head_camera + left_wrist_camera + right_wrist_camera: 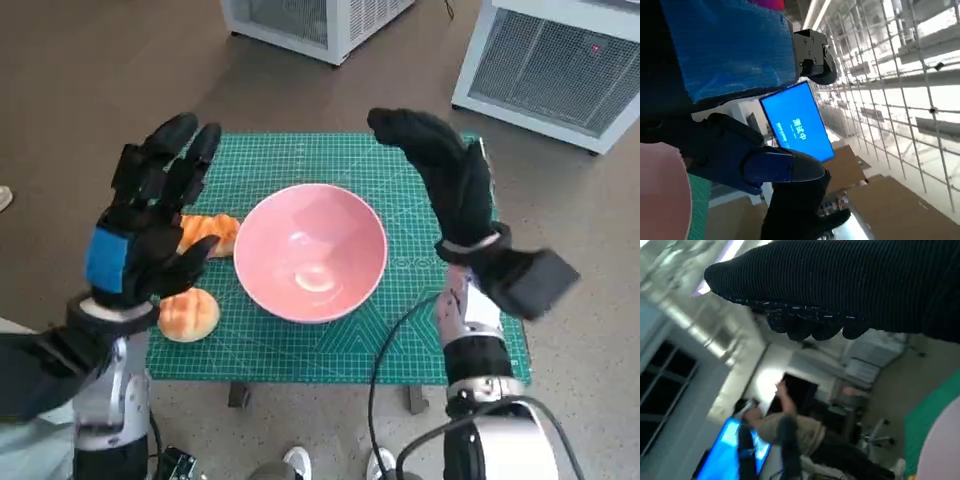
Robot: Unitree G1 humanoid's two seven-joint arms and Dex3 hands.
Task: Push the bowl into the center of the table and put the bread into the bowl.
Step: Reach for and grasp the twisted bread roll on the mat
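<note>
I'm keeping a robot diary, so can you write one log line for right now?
bowl: mid-mat, empty | bread: two pieces left of bowl, on mat | left hand: raised, open | right hand: raised, open | step: bread not yet grasped

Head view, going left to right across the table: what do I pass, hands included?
Left hand → bread roll → pink bowl → right hand.

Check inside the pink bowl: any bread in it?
No bread shows inside the pink bowl; only its glossy inner surface with light reflections. Two bread pieces lie on the green mat beside it, one partly hidden behind the left hand.
</note>
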